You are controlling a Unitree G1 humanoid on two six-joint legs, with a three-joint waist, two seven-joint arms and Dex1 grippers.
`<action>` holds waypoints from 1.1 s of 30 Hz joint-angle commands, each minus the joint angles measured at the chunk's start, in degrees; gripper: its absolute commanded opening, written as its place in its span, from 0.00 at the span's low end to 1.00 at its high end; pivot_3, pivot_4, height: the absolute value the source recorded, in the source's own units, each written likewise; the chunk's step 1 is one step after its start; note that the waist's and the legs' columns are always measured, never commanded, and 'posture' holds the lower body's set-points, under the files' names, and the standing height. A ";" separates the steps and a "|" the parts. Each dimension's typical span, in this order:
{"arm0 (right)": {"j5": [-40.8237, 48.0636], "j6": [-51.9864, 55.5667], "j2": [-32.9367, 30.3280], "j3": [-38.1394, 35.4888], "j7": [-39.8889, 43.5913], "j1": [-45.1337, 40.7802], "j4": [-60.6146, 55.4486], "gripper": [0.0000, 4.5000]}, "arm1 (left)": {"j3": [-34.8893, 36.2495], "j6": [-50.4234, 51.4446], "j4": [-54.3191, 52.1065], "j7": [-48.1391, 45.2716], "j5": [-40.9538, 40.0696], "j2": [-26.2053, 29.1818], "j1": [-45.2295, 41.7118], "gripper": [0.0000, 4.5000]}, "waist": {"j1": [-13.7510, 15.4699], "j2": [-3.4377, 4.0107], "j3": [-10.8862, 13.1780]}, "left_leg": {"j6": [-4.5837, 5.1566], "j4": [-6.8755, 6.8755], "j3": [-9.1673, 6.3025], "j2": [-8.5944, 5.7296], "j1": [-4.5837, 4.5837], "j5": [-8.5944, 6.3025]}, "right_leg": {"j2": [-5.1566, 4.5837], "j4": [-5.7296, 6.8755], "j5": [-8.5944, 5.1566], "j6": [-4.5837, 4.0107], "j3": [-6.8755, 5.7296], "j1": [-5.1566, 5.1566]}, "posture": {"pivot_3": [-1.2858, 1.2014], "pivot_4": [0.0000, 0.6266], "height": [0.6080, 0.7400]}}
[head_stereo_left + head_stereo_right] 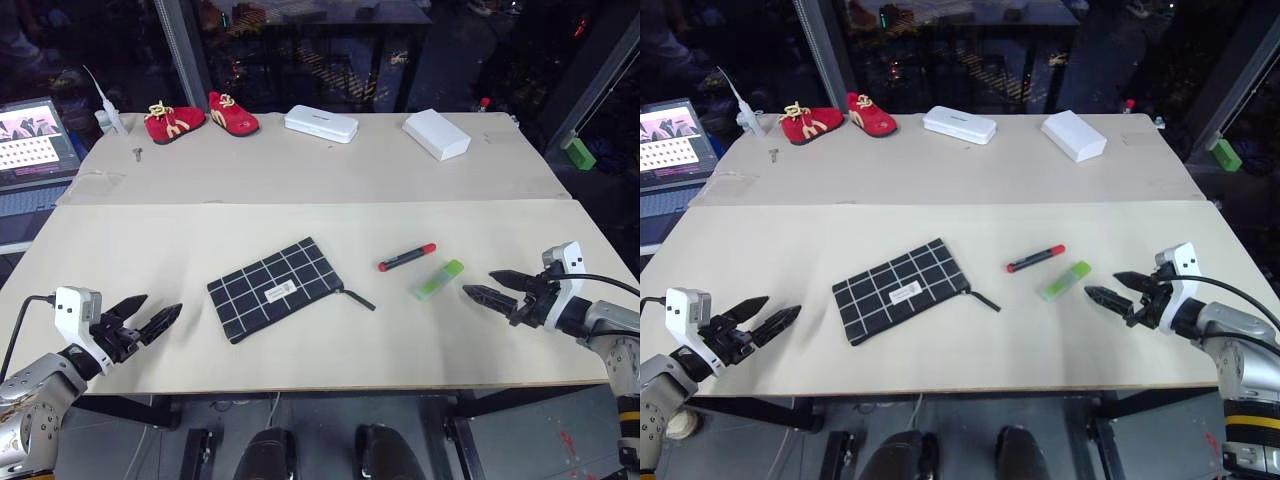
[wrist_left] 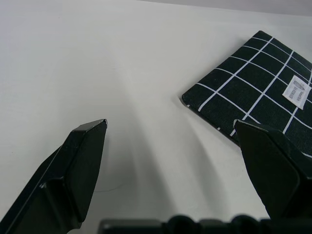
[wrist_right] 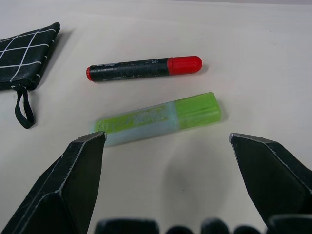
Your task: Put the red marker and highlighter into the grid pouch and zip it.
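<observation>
Grid pouch (image 1: 280, 289) lies flat near centre of the table (image 1: 300, 180), pull cord (image 1: 358, 298) trailing right; whether the zip is open or closed can't be told. Left gripper (image 1: 150, 320) at near left, fingers spread, empty, just left of the pouch. Right gripper (image 1: 490, 288) at near right, fingers spread, empty, aimed at the highlighter (image 1: 439, 279) just beside it. Red marker (image 1: 407, 257) sits a bit farther, between highlighter and pouch, touching neither. Nothing packed yet: both pens to load, then zip. Far edge: red baby shoes (image 1: 200, 118), white cases (image 1: 320, 123).
</observation>
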 commanded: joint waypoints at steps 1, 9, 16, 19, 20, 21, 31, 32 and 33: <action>0.10 -1.49 0.04 -0.98 -0.20 -1.02 -0.41 1.00 | 0.90 -1.31 -0.12 -2.59 -0.69 0.99 -0.61 1.00 | 0.00 0.00 0.00 | 0.00 0.00 0.00 0.00 0.00 0.00 | 0.00 0.00 0.00 0.00 0.00 0.00 | 0.52 0.24 1.00; 0.33 -0.81 0.73 -0.44 -0.15 -4.09 0.33 0.77 | -2.46 -19.22 8.34 -15.08 7.25 3.48 -3.19 1.00 | -0.01 0.00 0.00 | 0.00 0.00 0.05 -0.07 0.00 0.00 | 0.03 0.00 -0.01 -0.02 -0.01 -0.02 | 0.52 0.24 1.00; 0.96 0.99 0.24 -0.09 1.00 -6.28 -0.65 0.24 | -5.57 -33.72 12.83 -17.19 15.12 4.72 -4.51 1.00 | 0.00 0.01 0.00 | 0.01 0.00 0.05 0.02 -0.05 -0.01 | -0.01 -0.02 0.00 -0.03 -0.02 -0.06 | 0.52 0.24 1.00; 1.78 2.15 0.43 0.89 1.68 -7.53 -2.87 0.01 | -7.04 -40.84 16.10 -17.39 18.71 5.26 -6.20 1.00 | 0.06 0.01 -0.01 | 0.01 0.00 0.05 0.05 -0.03 -0.01 | -0.01 -0.01 0.00 -0.03 -0.03 -0.04 | 0.52 0.24 1.00; 2.82 3.52 0.84 1.62 2.04 -8.19 -4.85 0.00 | -7.80 -43.10 17.16 -17.81 20.02 5.63 -6.49 1.00 | 0.08 0.01 -0.01 | 0.01 0.00 0.05 0.04 -0.03 -0.01 | -0.03 0.00 0.00 -0.03 -0.03 -0.04 | 0.52 0.24 1.00; 3.32 5.01 1.28 2.74 1.84 -9.10 -6.67 0.00 | -8.59 -45.28 18.12 -18.17 21.22 5.99 -6.74 1.00 | 0.00 0.02 -0.01 | 0.01 0.00 0.05 0.04 -0.03 -0.01 | -0.03 -0.01 0.01 -0.03 -0.02 -0.04 | 0.52 0.24 1.00; -3.95 11.85 12.07 27.12 -2.45 -22.39 -15.01 0.00 | -16.99 -57.22 21.56 -20.78 26.14 7.43 -8.93 1.00 | -0.80 0.03 -0.01 | -0.01 0.00 0.07 0.24 -0.05 -0.02 | 0.03 0.04 0.05 -0.10 -0.12 -0.12 | 0.52 0.24 1.00; -5.73 12.41 13.68 29.49 -3.87 -23.88 -13.82 0.00 | -17.68 -57.70 21.70 -20.69 26.29 7.21 -9.13 1.00 | -0.80 0.03 -0.01 | -0.01 0.00 0.08 0.24 -0.05 -0.02 | 0.02 0.04 0.05 -0.10 -0.13 -0.13 | 0.52 0.24 1.00; -7.00 12.82 14.82 31.00 -4.84 -24.93 -12.92 0.00 | -18.19 -58.07 21.87 -20.59 26.35 7.11 -9.28 1.00 | -0.75 0.03 -0.01 | -0.01 0.00 0.09 0.23 -0.09 -0.02 | 0.01 0.05 0.05 -0.10 -0.13 -0.17 | 0.52 0.24 1.00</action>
